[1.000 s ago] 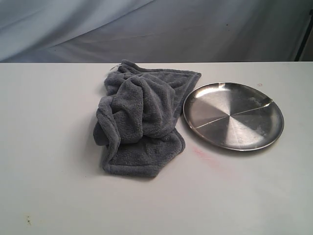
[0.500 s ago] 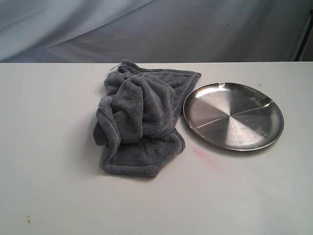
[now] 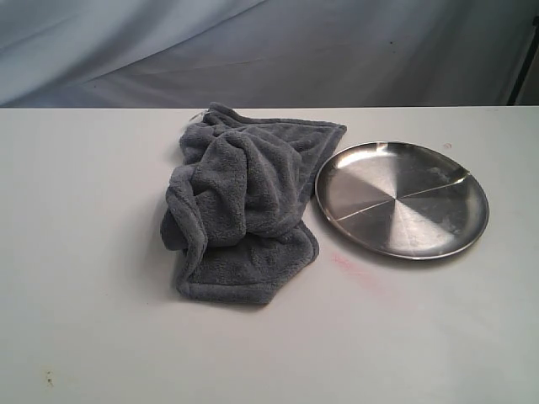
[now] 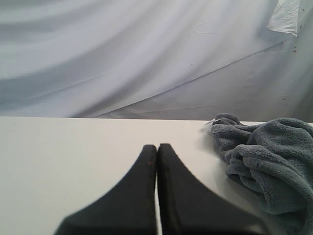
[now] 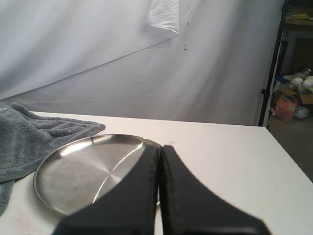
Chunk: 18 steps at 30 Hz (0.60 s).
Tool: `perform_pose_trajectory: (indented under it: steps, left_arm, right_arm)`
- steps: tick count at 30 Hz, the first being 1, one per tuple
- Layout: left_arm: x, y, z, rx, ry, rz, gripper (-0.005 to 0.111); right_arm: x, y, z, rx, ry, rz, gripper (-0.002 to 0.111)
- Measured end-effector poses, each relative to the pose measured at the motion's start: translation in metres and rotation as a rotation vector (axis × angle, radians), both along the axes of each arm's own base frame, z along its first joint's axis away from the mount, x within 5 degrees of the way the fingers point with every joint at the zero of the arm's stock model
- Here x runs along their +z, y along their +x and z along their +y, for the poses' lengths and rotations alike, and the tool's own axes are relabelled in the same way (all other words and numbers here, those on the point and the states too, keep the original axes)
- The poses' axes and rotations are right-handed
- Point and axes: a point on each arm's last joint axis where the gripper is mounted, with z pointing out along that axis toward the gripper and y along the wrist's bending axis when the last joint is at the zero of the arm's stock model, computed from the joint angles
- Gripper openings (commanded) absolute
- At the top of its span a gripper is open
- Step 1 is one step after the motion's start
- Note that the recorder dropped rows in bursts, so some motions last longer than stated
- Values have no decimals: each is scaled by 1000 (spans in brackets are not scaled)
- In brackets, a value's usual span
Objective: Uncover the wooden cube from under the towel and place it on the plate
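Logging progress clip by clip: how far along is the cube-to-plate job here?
Nothing looks done: the towel lies heaped beside the bare plate, and no wooden cube shows. Nothing in hand: the left gripper and right gripper are shut, empty, clear of the towel. Left: lift the towel, grasp the cube, set it on the plate.

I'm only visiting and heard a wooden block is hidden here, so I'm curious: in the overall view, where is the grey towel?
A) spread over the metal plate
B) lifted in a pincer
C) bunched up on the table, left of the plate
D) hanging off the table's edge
C: the towel lies in a rumpled heap on the table, to the left of the plate in the exterior view.
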Motion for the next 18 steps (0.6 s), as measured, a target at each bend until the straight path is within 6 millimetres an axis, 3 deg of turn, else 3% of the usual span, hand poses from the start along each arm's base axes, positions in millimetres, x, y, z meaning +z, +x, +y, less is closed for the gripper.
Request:
perform_pose_trajectory:
  steps: [18]
  left_arm:
    - [0, 0, 0, 0, 0, 0, 1]
  right_arm:
    - [4, 0, 0, -1, -4, -46, 0]
